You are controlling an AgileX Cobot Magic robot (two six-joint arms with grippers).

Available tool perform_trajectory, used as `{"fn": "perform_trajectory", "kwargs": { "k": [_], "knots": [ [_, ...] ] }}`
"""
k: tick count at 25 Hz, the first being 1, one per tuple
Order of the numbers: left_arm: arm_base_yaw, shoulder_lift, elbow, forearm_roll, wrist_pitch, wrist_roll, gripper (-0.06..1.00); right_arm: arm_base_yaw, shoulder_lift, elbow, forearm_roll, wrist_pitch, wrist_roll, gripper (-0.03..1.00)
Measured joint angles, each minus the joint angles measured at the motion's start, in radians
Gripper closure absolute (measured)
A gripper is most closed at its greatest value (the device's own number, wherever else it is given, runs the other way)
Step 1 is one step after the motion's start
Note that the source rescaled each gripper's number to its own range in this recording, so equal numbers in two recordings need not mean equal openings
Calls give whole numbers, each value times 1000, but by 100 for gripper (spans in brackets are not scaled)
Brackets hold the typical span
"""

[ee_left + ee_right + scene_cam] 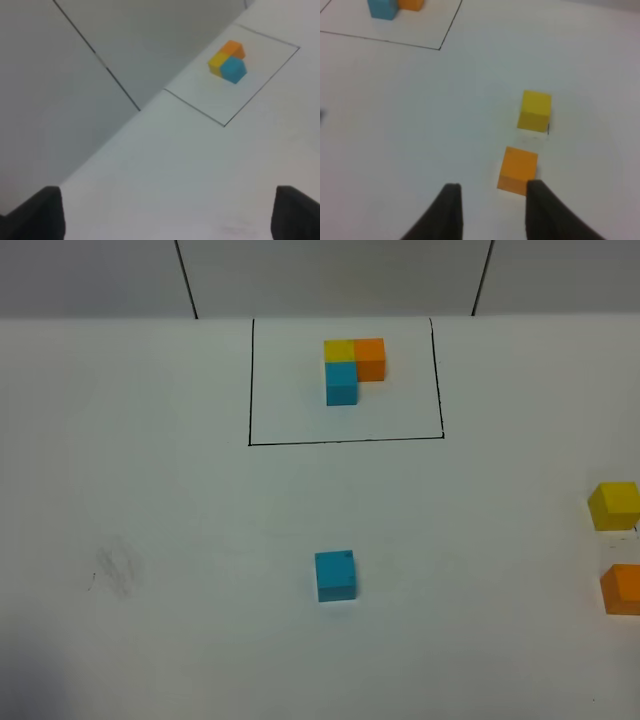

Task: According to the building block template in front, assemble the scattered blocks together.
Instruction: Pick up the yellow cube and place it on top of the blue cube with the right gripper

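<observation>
The building block template is an L of yellow, orange and blue cubes inside a black drawn rectangle at the far middle; it also shows in the left wrist view. The scattered sky-blue cube sits alone at the table's middle. The scattered yellow cube and orange cube sit at the right edge. My right gripper is open and empty, just short of the orange cube, with the yellow cube beyond it. My left gripper is open wide and empty. Neither gripper shows in the exterior view.
The black frame line marks the template's area on the white table. A grey wall with dark seams stands behind the table's far edge. A faint smudge marks the table at the left.
</observation>
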Motion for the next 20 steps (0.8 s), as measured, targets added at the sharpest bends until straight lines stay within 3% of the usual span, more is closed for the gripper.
{"fn": "perform_trajectory", "kwargs": {
  "k": [4,7,10,12,16,20],
  "knots": [
    [99,-113,121,-130,0,69,27,0,0,0,0,0,0,97],
    [250,-161,216,-239,0,143,30,0,0,0,0,0,0,97],
    [433,-215,288,-321,0,150,30,0,0,0,0,0,0,97],
    [530,-264,341,-358,-9,104,30,0,0,0,0,0,0,97],
    [733,-370,447,-368,-140,-105,30,0,0,0,0,0,0,97],
    [861,-433,532,-340,-171,-236,30,0,0,0,0,0,0,97]
  ]
}}
